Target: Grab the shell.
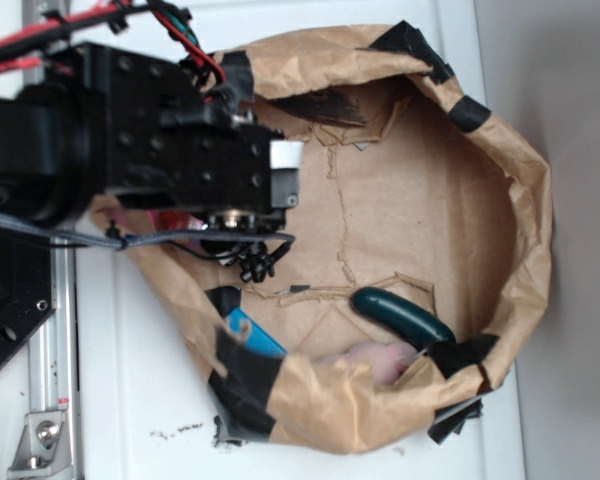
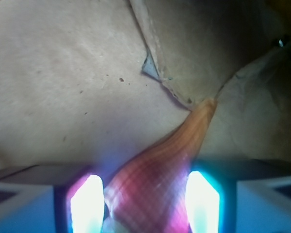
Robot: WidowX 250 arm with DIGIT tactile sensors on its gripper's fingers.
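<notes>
Exterior view: black robot arm [image 1: 130, 130] reaches in from 9 o'clock over a brown paper bin [image 1: 520, 200] with black tape patches. The gripper's fingers and the shell are hidden here. Dark green handle [image 1: 400, 315] at 5 o'clock; blue item [image 1: 255, 335] and pale pink lump [image 1: 370, 360] at 6 o'clock.

Wrist view: gripper [image 2: 144, 204] at 6 o'clock, two glowing fingers [image 2: 87, 204] flanking the shell [image 2: 160, 170]. The shell's bulb sits between the fingers, apparently pinched; its orange tip points toward 1 o'clock over the paper floor [image 2: 63, 73].
</notes>
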